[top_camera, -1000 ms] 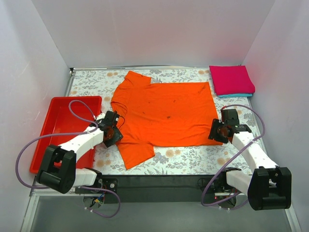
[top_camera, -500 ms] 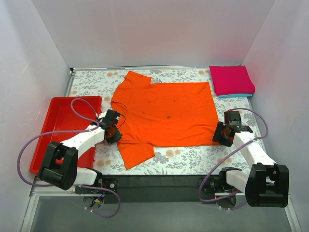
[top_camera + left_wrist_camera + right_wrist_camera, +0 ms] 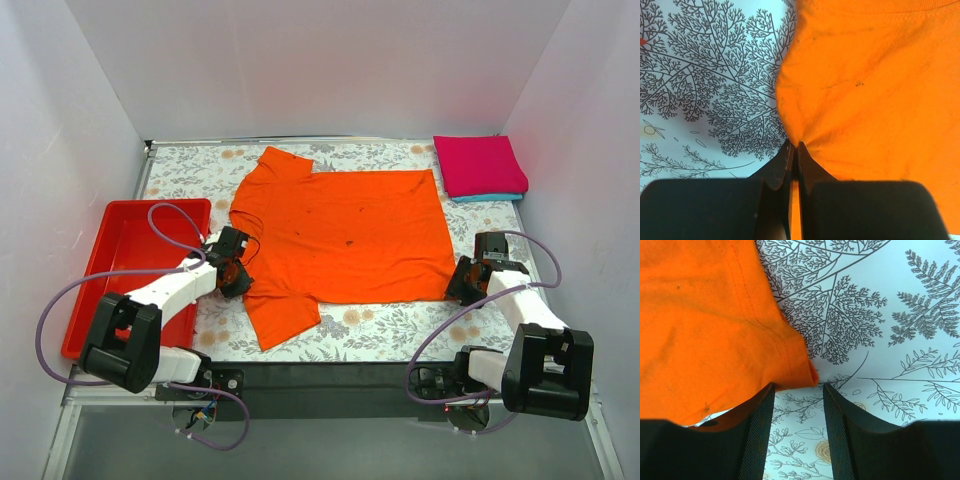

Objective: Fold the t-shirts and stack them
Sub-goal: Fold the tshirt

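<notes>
I'm pinching the bright orange short-sleeved cloth t-shirt (image 3: 340, 235), lying flat across the floral desk (image 3: 390, 325) collar-left and hem-right, at its near-left edge with my clenched left claw (image 3: 794, 150), while my right claw (image 3: 797, 390), released, is straddling the near hem corner.

A lab booth: white panel walls (image 3: 90, 150) boxing a floral-covered table (image 3: 190, 165).

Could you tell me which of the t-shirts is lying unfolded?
The orange t-shirt, spread flat with its sleeves out. The magenta t-shirt and the teal t-shirt beneath it are folded squares, stacked at the far right corner.
</notes>
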Available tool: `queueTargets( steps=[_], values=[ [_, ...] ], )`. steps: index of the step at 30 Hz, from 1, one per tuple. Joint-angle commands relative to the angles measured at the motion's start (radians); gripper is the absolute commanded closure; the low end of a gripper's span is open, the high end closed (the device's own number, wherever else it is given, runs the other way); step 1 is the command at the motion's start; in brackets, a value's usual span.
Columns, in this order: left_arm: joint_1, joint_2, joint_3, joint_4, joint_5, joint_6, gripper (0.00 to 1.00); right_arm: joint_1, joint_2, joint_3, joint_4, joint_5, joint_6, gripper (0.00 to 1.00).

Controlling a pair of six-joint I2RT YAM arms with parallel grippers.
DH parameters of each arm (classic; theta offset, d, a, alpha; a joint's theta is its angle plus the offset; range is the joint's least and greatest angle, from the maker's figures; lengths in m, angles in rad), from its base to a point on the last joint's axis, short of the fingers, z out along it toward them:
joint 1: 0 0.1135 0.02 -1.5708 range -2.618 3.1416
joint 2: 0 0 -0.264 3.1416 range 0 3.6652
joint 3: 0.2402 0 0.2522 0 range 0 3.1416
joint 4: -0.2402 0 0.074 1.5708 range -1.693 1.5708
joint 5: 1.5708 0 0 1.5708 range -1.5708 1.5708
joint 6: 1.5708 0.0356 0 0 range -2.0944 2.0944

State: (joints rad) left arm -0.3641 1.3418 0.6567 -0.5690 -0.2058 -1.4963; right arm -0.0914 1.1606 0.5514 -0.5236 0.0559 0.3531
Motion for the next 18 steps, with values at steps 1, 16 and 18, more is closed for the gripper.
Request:
queueTargets(
  steps=[1, 16, 18],
  values=[
    [-0.006, -0.006, 0.007, -0.068, 0.009, 0.019, 1.0, -0.005, 0.013, 0.001, 0.03, -0.036, 0.02, 0.57],
    [-0.004, 0.002, 0.032, -0.095, -0.003, 0.027, 1.0, -0.014, 0.048, 0.013, 0.045, -0.005, 0.001, 0.7],
    [-0.006, 0.0, 0.032, -0.098, -0.003, 0.027, 1.0, -0.019, 0.053, 0.008, 0.046, -0.004, -0.008, 0.79]
  ],
)
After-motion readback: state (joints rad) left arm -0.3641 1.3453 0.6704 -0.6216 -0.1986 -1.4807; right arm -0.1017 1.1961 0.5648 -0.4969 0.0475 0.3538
